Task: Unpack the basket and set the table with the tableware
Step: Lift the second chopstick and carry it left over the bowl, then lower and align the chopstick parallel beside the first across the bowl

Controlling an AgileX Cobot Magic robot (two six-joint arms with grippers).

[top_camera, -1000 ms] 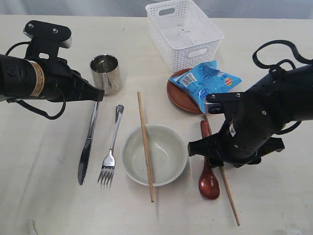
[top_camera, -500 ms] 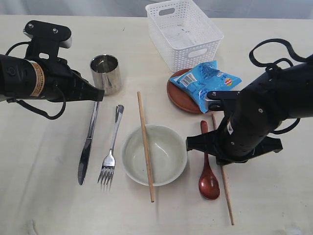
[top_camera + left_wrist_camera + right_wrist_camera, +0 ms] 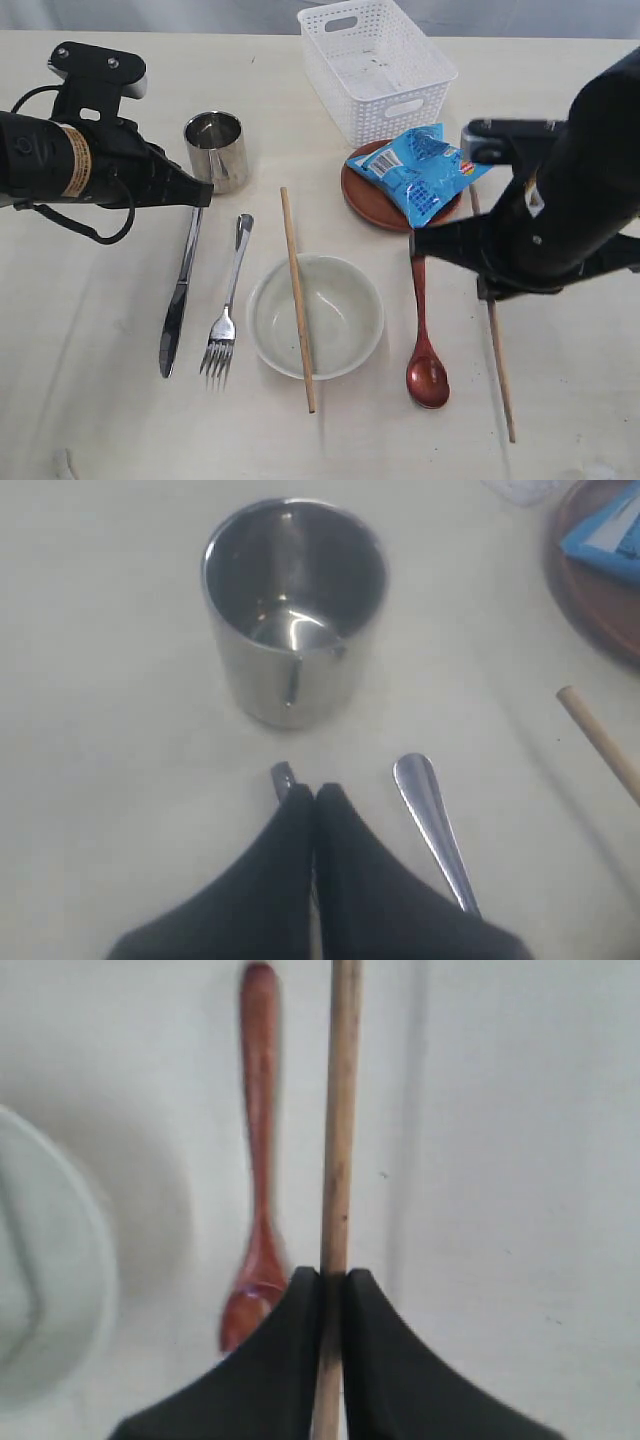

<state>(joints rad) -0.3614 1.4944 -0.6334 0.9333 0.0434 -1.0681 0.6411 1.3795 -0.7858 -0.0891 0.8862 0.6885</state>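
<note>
L gripper at left: jaws pressed tight, nothing between them, tip over the far end of the knife. Steel cup stands just beyond it. Fork lies right of the knife. Bowl sits near-centre on the table, w/ one chopstick laid across it. Basket is at the far edge. Just nearer is the plate w/ a snack packet on it. Spoon lies right of the bowl. R gripper is clamped on the other chopstick, just right of the spoon.
</note>
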